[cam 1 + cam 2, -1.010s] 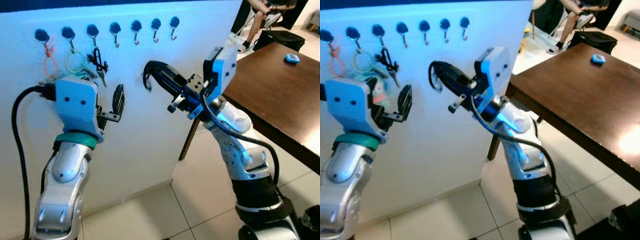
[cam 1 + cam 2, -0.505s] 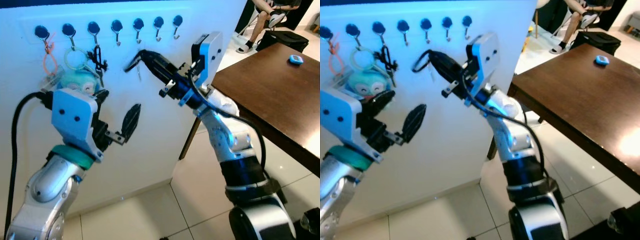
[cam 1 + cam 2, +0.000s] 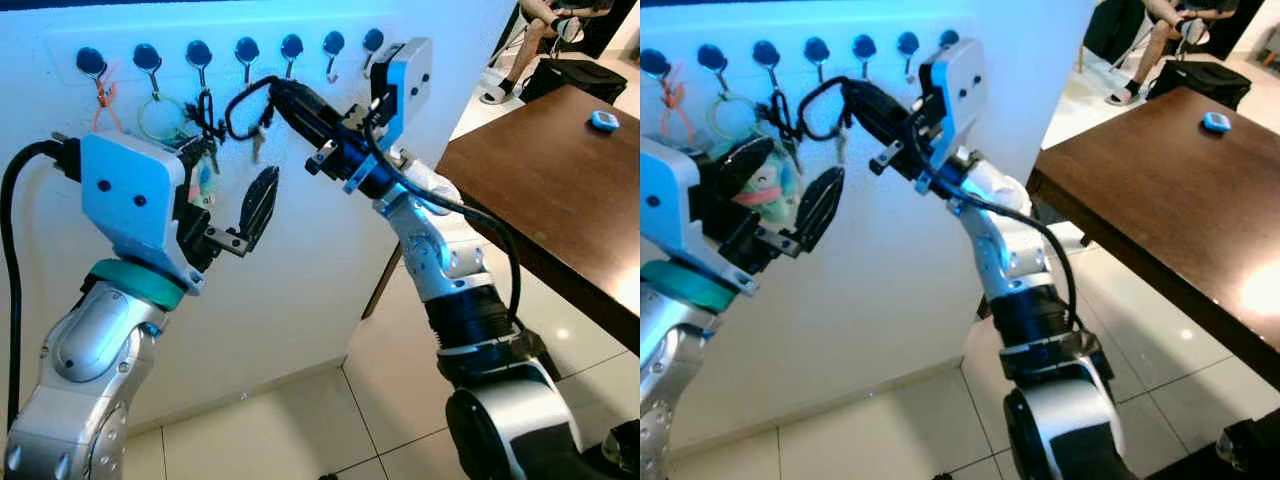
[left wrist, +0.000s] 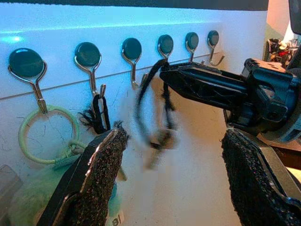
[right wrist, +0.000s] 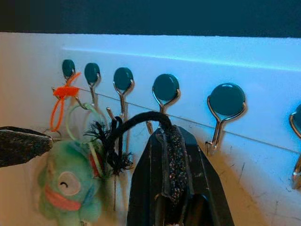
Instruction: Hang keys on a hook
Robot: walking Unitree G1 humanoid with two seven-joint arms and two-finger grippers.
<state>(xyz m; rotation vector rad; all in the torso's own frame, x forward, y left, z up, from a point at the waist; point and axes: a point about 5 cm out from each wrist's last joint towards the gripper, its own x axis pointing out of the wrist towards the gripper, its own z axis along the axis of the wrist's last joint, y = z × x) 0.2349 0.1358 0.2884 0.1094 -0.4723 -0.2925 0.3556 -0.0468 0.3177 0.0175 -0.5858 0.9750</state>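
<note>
Nearest the camera, the left gripper (image 3: 240,215) is raised in front of the white board (image 3: 300,270) with its fingers spread wide and nothing between them. Just beyond it, the right gripper (image 3: 285,97) reaches across toward the row of hooks (image 3: 246,52) — its fingers are pinched together on the black cord loop (image 3: 240,108) of the keys (image 3: 258,145). The loop stands up as a thin dark ring past the fingertips, with a small blurred key dangling under it, close to the board and just below the fourth hook from the left. On the hooks further left hang an orange loop (image 3: 101,95), a pale green ring (image 3: 160,118) with a teal plush toy (image 5: 70,186), and a black frayed cord (image 3: 205,115). Far right stands a brown table (image 3: 560,190).
</note>
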